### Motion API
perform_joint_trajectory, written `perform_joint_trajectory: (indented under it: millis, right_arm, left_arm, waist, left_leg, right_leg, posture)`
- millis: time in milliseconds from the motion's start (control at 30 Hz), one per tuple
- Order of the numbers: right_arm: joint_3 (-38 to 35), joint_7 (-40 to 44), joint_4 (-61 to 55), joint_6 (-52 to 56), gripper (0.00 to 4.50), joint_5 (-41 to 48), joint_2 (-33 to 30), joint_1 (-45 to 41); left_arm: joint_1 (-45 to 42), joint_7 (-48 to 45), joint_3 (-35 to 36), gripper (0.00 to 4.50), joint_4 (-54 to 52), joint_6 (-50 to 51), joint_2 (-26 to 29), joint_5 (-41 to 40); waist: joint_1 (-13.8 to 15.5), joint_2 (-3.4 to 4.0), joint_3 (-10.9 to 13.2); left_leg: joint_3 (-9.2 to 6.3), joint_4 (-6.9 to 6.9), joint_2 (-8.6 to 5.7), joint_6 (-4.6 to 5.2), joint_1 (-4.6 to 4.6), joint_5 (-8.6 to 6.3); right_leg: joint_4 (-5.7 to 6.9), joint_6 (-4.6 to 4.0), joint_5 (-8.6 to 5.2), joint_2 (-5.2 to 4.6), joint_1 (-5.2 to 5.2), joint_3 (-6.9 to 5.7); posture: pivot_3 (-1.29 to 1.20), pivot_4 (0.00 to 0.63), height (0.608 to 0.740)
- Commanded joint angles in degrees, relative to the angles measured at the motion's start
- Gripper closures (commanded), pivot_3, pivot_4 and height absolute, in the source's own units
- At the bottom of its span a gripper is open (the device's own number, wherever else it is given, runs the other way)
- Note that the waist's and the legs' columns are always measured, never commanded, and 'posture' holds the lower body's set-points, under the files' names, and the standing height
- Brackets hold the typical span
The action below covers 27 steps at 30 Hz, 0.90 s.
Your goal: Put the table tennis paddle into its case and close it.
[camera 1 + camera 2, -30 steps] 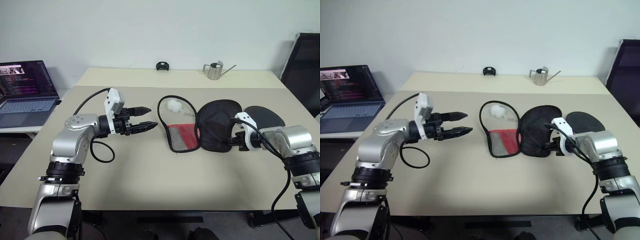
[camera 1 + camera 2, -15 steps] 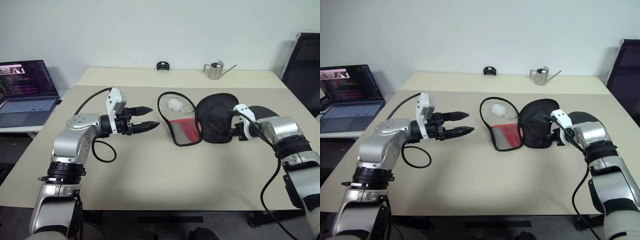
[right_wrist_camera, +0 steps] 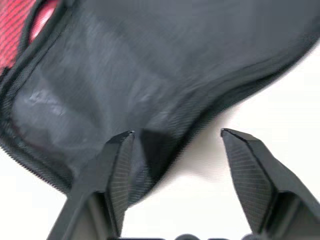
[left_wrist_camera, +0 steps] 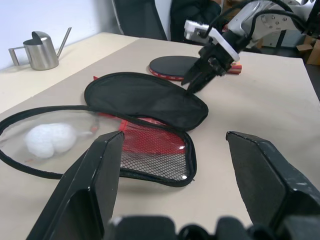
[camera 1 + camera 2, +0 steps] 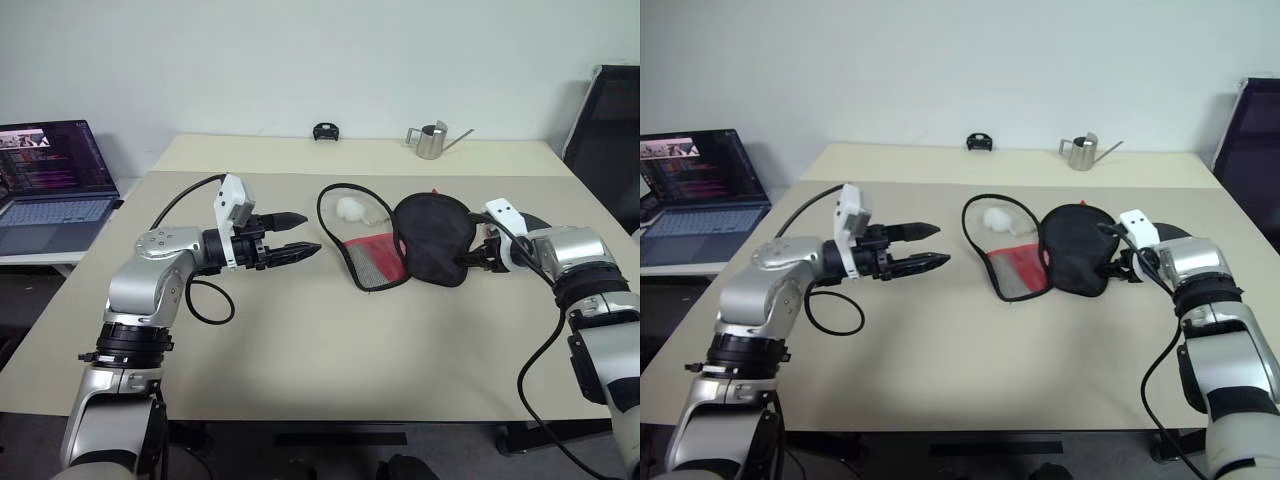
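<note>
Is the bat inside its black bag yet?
No. The paddle lies on the table to the right of the case, which is unzipped and spread open.

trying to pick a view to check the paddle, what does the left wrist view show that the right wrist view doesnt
Left wrist view: the table tennis paddle lying on the table beyond the case, a metal watering can, a white ball under the clear flap, the right gripper and the open left gripper. Right wrist view: the open right gripper's fingers over the flap's edge. Both: the case lying opened out, with red panel.
</note>
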Motion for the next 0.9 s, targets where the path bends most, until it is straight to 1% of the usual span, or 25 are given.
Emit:
perform_joint_trajectory:
  millis: [33,133,233,300,333,433,633,700,800,900]
  right_arm:
    - [-3.56,1.25,-5.70,1.77,1.51,0.93,-3.90,0.01]
    - [-6.65,2.70,-12.57,5.23,1.51,3.35,-6.09,3.42]
    - [-10.27,1.47,-19.29,6.37,0.94,4.85,-7.71,7.73]
    - [-11.46,0.26,-22.19,4.88,0.26,4.32,-8.81,10.62]
    - [-11.83,0.00,-23.27,3.65,0.01,3.99,-9.50,12.22]
    - [-12.90,-1.27,-24.12,-1.06,0.01,2.70,-12.09,17.01]
    - [-15.41,-2.51,-21.49,-6.42,0.01,1.71,-15.31,22.29]
    - [-16.19,-2.27,-19.20,-6.19,0.01,2.29,-15.58,23.12]
    - [-16.57,-3.18,-15.31,-9.03,0.01,1.83,-15.71,23.69]
    - [-16.73,-1.83,-11.78,-10.71,0.01,2.27,-15.83,23.58]
  left_arm:
    - [-1.05,0.40,0.51,0.94,-1.79,0.02,-0.05,-0.74]
    - [-0.77,0.81,0.41,0.94,-2.44,0.26,-0.46,-0.91]
    - [-0.92,1.71,0.23,0.94,-3.30,0.63,-1.46,-1.12]
    - [-1.11,2.33,-0.05,0.94,-3.73,0.68,-2.05,-0.91]
    - [-1.17,2.60,-0.31,0.94,-3.92,0.60,-2.30,-0.62]
    - [-1.53,3.38,-1.25,0.94,-4.61,0.51,-2.99,-0.01]
    - [-2.84,4.91,-2.92,0.94,-5.56,1.37,-4.59,0.20]
    - [-3.09,4.78,-3.67,0.94,-5.90,1.40,-5.01,0.20]
    - [-3.54,4.58,-4.68,0.94,-6.12,1.46,-5.39,0.19]
    - [-4.33,4.51,-5.27,0.94,-5.87,1.52,-5.94,0.18]
  waist:
    - [0.03,0.01,0.01]
    - [0.12,0.01,0.00]
    - [0.11,0.01,0.00]
    - [0.13,0.01,0.00]
    - [0.15,0.01,0.01]
    - [0.20,0.01,0.00]
    - [0.17,0.02,0.00]
    - [0.10,0.02,0.00]
    - [0.05,0.02,0.00]
    - [0.05,0.02,0.00]
  left_leg:
    - [0.00,0.00,0.00,0.00,-0.01,0.00]
    - [-0.01,-0.01,0.00,0.00,-0.02,0.00]
    - [-0.01,0.00,0.00,0.01,-0.02,-0.01]
    - [0.00,0.02,0.00,0.05,-0.02,-0.03]
    - [0.00,0.02,0.00,0.05,-0.02,-0.03]
    - [0.02,0.03,0.00,0.05,-0.02,-0.03]
    - [0.07,0.03,0.00,0.05,0.01,-0.02]
    - [0.11,0.03,0.01,0.04,0.03,-0.02]
    - [0.17,0.03,0.01,0.05,0.09,-0.02]
    - [0.17,0.04,0.02,0.04,0.09,-0.01]
  right_leg:
    - [0.00,0.00,0.00,0.00,0.00,0.00]
    - [-0.02,0.00,0.00,0.00,-0.01,-0.01]
    - [0.00,0.00,0.00,0.00,0.01,0.00]
    - [0.02,0.00,0.00,0.00,0.01,0.01]
    - [0.03,0.00,0.00,-0.01,0.01,0.01]
    - [0.02,0.00,0.00,-0.01,0.02,0.01]
    - [0.04,0.00,0.00,-0.01,0.04,0.03]
    - [0.04,0.01,0.00,-0.01,0.06,0.05]
    - [0.05,0.01,0.00,0.00,0.10,0.06]
    - [0.06,0.01,0.00,0.00,0.10,0.09]
  posture:
    - [0.00,0.150,0.740]
    - [0.00,0.150,0.740]
    - [0.00,0.150,0.740]
    - [0.00,0.150,0.740]
    - [0.00,0.150,0.740]
    - [0.00,0.150,0.740]
    - [0.00,0.150,0.740]
    - [0.00,0.150,0.740]
    - [0.00,0.150,0.740]
    - [0.00,0.150,0.740]
